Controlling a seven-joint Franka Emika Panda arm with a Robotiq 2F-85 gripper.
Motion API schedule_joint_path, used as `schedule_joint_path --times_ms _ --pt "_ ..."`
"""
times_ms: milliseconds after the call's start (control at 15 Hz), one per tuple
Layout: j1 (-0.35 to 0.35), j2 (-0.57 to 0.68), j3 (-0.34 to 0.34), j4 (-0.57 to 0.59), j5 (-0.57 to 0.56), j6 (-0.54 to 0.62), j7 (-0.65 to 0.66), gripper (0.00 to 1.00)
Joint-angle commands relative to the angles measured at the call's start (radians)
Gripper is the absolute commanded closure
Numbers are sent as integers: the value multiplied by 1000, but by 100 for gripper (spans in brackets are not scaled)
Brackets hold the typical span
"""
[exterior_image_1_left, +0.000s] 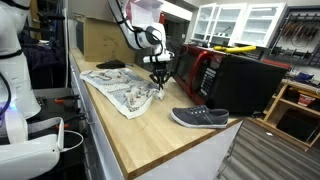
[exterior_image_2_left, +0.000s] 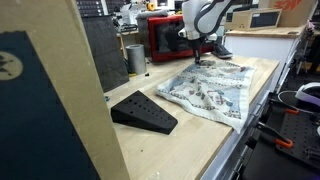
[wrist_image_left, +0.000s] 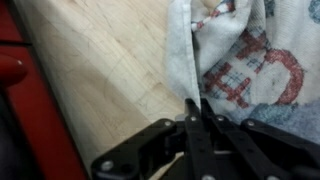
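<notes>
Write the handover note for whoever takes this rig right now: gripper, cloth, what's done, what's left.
The gripper is shut on the patterned cloth, with its fingertips pinched together on the hem.
The cloth lies rumpled but spread out on the wooden table, with the gripped edge toward the red microwave. The grey shoe and the black wedge sit apart from it.
Done: the edge is gripped.
Left: the cloth is not yet lifted off the table.
</notes>
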Motion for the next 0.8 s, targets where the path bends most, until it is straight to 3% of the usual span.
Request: schedule_joint_path --times_ms 0,267,467,733 --pt "27 -15 -24 0 -76 -8 20 100" --pt "50 -14 -47 3 -238 0 87 100" --pt "76 -4 -54 7 -420 -21 147 100" --pt "86 -11 -8 -25 -554 -46 123 100"
